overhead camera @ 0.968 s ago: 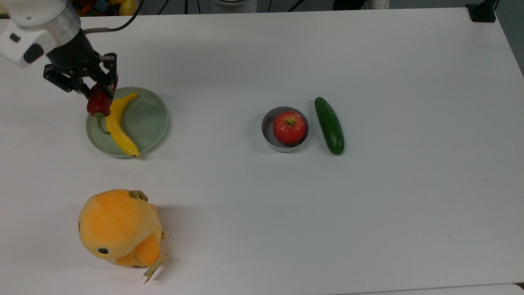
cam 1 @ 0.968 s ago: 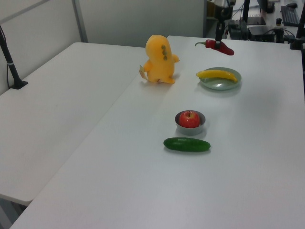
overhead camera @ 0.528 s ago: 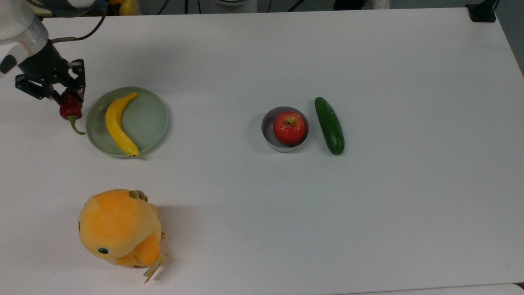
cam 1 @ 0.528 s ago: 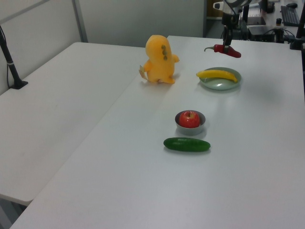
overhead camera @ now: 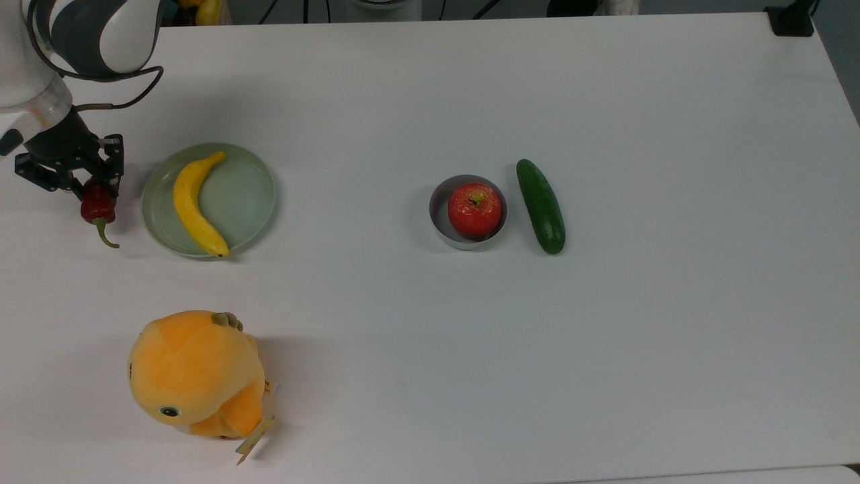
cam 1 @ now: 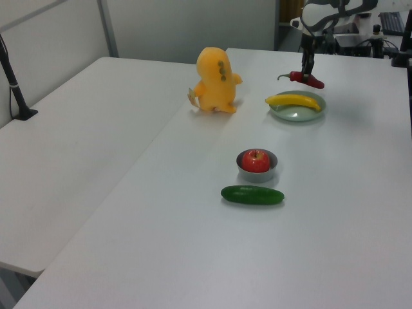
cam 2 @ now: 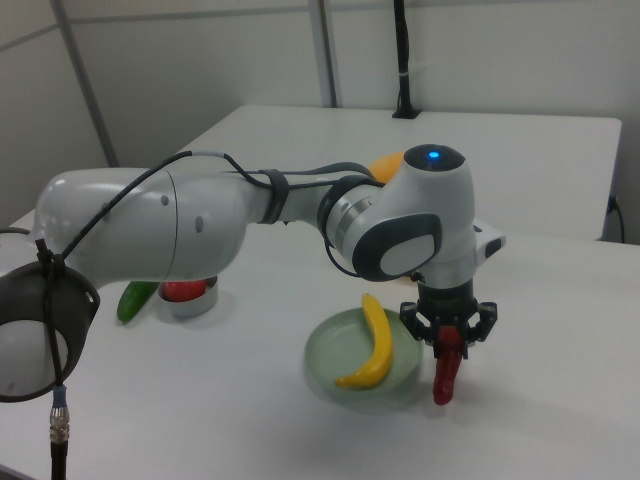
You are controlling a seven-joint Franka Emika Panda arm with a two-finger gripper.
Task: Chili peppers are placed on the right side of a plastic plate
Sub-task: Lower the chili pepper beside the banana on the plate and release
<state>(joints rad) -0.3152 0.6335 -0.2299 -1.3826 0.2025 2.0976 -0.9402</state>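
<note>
The dark red chili pepper (overhead camera: 98, 210) is held roughly level in my gripper (overhead camera: 84, 183), which is shut on its middle. It is just off the pale green plastic plate (overhead camera: 247, 195), on the top view's left of the rim. In the right view the chili pepper (cam 2: 445, 376) points toward the camera, held roughly level in the gripper (cam 2: 450, 338), on the right view's right of the plate (cam 2: 328, 366), with its tip close to the table. I cannot tell whether it touches. In the left view the chili pepper (cam 1: 308, 80) lies level behind the plate (cam 1: 297, 116), under the gripper (cam 1: 306, 68).
A yellow banana (overhead camera: 191, 205) lies in the plate's left half in the top view. An orange plush toy (overhead camera: 195, 373) stands nearer the top view's bottom left. A red apple (overhead camera: 474, 210) sits in a small metal bowl (overhead camera: 438, 214), beside a green cucumber (overhead camera: 540, 206).
My gripper has carried the chili from above the plate's rim and banana to the top view's left, past the plate's edge, and has come lower toward the table.
</note>
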